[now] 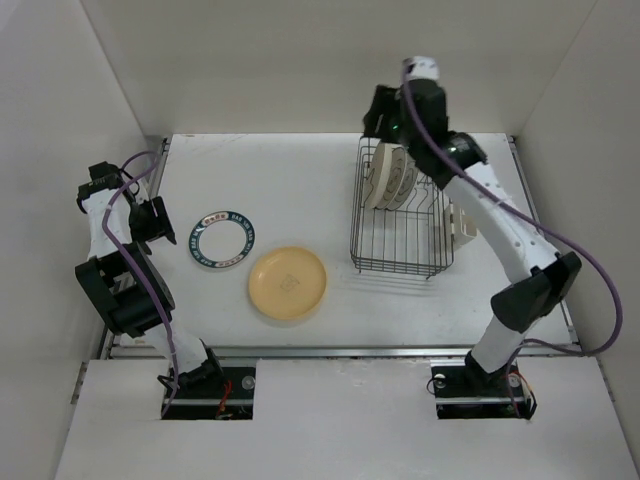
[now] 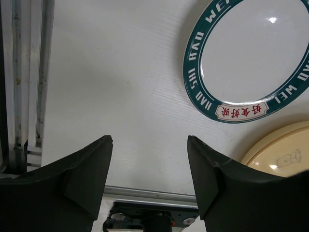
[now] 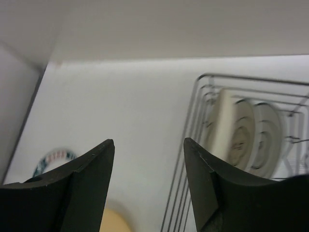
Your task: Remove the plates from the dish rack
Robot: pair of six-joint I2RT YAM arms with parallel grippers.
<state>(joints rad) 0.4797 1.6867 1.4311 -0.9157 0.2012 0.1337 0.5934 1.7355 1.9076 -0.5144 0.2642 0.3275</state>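
Note:
The dark wire dish rack [image 1: 402,235] stands right of centre, with three cream and white plates [image 1: 388,178] upright in its far slots; they also show in the right wrist view [image 3: 241,135]. The teal-rimmed plate [image 1: 222,240] and the yellow-orange plate [image 1: 287,282] lie flat on the table. My right gripper [image 1: 378,118] hangs open and empty above the rack's far left corner; in its own view [image 3: 148,145] it is left of the racked plates. My left gripper [image 1: 160,222] is open and empty at the far left, beside the teal-rimmed plate [image 2: 251,63].
A beige cutlery holder [image 1: 462,225] hangs on the rack's right side. White walls close in the table at the back and both sides. A metal rail [image 2: 24,87] runs along the table's left edge. The yellow-orange plate's rim [image 2: 280,150] lies near my left fingers.

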